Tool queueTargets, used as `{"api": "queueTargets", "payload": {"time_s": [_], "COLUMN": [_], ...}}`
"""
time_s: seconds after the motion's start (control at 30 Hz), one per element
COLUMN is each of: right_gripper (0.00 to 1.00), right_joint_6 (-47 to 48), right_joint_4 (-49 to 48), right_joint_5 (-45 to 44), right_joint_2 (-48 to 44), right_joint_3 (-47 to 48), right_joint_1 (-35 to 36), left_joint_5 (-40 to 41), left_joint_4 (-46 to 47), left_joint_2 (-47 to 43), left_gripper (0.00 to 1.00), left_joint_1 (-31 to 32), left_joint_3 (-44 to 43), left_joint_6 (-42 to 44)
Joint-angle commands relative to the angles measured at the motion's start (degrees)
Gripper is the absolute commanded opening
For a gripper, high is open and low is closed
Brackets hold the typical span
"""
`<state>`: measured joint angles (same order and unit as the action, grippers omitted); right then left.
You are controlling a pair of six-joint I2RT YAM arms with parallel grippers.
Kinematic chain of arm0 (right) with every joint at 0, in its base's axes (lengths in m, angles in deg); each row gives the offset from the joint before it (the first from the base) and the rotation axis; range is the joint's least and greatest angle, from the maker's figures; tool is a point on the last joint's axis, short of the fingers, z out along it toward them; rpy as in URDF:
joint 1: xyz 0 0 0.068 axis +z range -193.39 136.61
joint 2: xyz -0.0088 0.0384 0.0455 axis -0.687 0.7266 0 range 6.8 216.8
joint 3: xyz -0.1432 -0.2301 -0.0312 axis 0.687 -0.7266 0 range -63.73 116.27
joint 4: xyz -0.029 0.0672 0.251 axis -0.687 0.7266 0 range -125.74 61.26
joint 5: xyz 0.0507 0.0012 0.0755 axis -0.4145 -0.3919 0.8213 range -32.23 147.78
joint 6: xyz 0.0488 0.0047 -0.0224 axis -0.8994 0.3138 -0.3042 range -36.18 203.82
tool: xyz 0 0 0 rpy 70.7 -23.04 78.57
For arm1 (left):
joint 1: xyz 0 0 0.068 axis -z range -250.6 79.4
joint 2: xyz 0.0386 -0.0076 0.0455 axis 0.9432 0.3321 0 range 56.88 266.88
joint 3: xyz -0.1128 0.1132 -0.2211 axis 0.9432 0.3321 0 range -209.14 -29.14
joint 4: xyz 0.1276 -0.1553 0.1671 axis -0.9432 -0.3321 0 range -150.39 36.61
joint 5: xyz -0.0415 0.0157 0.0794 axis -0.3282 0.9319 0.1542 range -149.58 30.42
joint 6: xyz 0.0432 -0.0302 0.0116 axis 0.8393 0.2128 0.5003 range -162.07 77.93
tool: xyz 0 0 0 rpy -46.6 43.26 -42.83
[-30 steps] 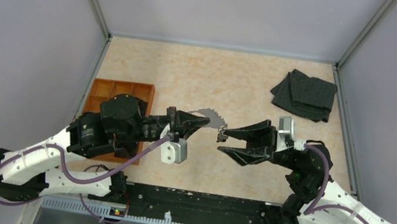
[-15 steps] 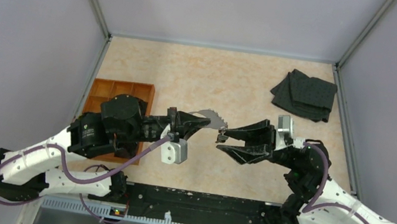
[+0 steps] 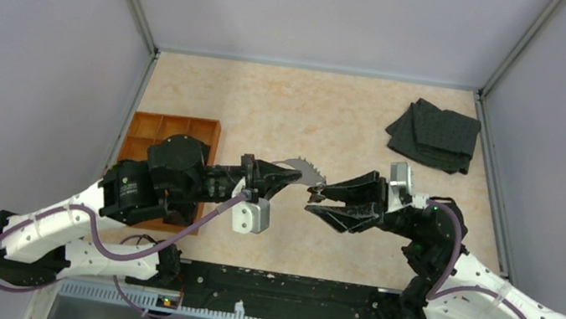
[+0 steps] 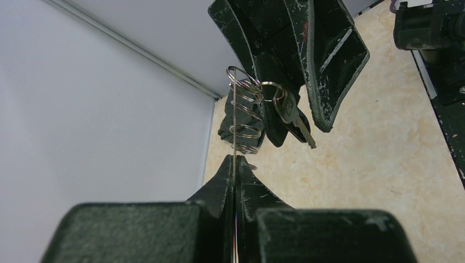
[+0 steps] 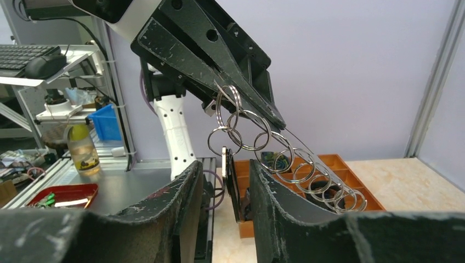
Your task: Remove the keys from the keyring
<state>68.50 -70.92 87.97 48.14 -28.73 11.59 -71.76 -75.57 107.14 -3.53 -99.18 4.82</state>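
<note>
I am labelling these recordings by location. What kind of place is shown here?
Most likely a robotics lab, at a test bench. Grey panels wall in the table on three sides; the right wrist view shows a keyboard, a bottle and a blue bin beyond it.

Folded dark cloth (image 3: 434, 135), orange tray (image 3: 151, 125)

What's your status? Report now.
Left end effector shut on keyring. Right end effector open, straddling a hanging key. No obstruction seen.
</note>
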Motion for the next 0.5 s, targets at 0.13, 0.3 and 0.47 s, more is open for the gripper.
{"api": "queueTargets", "payload": {"time_s": [0.13, 0.3, 0.47], "right_gripper": [0.18, 0.01, 0.00], "right_joint_6": [-0.20, 0.28, 1.70], "right_joint_4": [-1.36, 4.73, 16.88], "right_joint_5": [-0.82, -4.51, -10.33], "right_joint_2": [-0.50, -2.16, -3.42], "right_joint_3": [2.48, 2.98, 5.36], "right_joint_1": [0.82, 0.76, 0.78], "left_joint_5": [-0.58, 0.66, 3.48], "left_joint_4": [4.42, 4.42, 3.91], "left_joint_2": [-0.81, -1.66, -2.62], "left_gripper": [0.00, 0.00, 0.00], "left_joint_1": [0.23, 0.23, 0.25], "left_joint_3": [0.64, 1.20, 2.23], "left_joint_6": [-0.05, 0.38, 1.22]}}
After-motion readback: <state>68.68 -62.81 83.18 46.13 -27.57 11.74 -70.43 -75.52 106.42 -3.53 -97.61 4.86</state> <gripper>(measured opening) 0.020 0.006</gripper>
